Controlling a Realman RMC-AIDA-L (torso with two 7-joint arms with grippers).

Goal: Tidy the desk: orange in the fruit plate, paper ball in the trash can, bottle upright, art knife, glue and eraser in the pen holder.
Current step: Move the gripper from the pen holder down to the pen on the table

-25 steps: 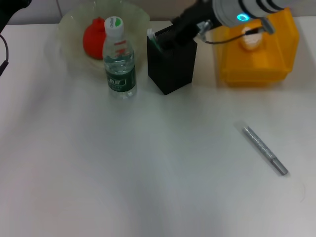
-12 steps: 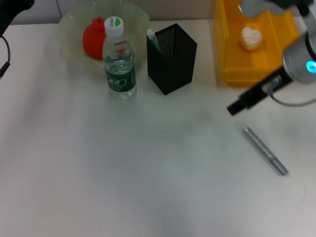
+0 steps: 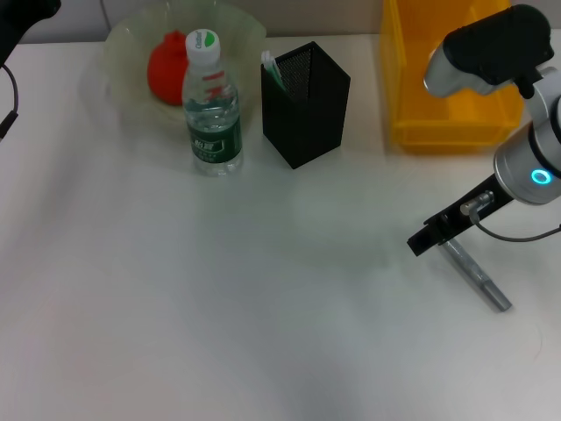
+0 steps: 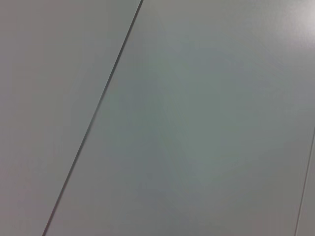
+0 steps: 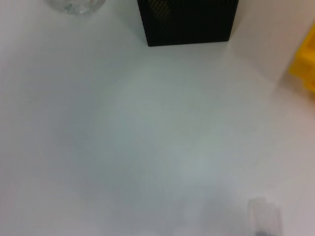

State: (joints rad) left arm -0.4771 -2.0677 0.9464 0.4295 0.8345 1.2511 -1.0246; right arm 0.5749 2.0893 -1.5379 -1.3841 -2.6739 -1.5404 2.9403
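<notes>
The orange (image 3: 165, 68) lies in the pale-green fruit plate (image 3: 121, 42) at the back left. In front of it the bottle (image 3: 211, 110) stands upright. A white-and-green stick (image 3: 271, 68), maybe the glue, pokes out of the black mesh pen holder (image 3: 304, 105) (image 5: 187, 19). The grey art knife (image 3: 479, 279) lies on the desk at the right, a blur (image 5: 266, 216) in the right wrist view. My right gripper (image 3: 422, 241) hangs low at the knife's far end. My right arm hides the paper ball inside the yellow trash can (image 3: 443, 123). The eraser is out of view.
My left arm (image 3: 19, 16) is parked at the back left corner. The left wrist view shows only a grey panel. The bottle's base (image 5: 74, 5) and a corner of the trash can (image 5: 306, 64) edge the right wrist view. Bare white desk fills the front.
My right arm swung from above the pen holder to the right, then came down so its gripper sits at the art knife's end. It now covers the paper ball in the trash can.
</notes>
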